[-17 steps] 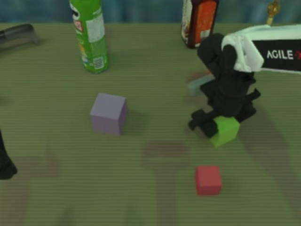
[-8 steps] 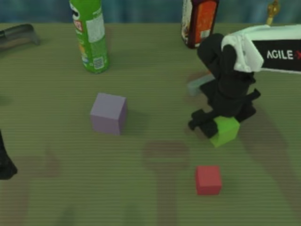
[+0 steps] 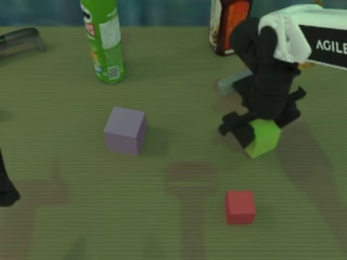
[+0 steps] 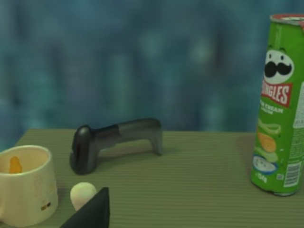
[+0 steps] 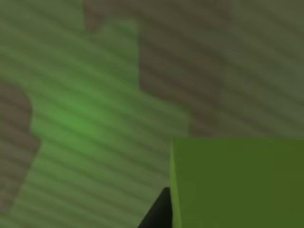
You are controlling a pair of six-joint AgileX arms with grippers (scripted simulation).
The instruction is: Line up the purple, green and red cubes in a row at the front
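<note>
Nearest me the red cube (image 3: 240, 206) sits right of centre at the front, a likely anchor for the row. Behind it my right gripper (image 3: 255, 131) is clamped on the green cube (image 3: 264, 137), apparently raised for carrying; the purple cube (image 3: 125, 130) waits mid-table, left gripper (image 3: 6, 189) parked at the left edge.
</note>
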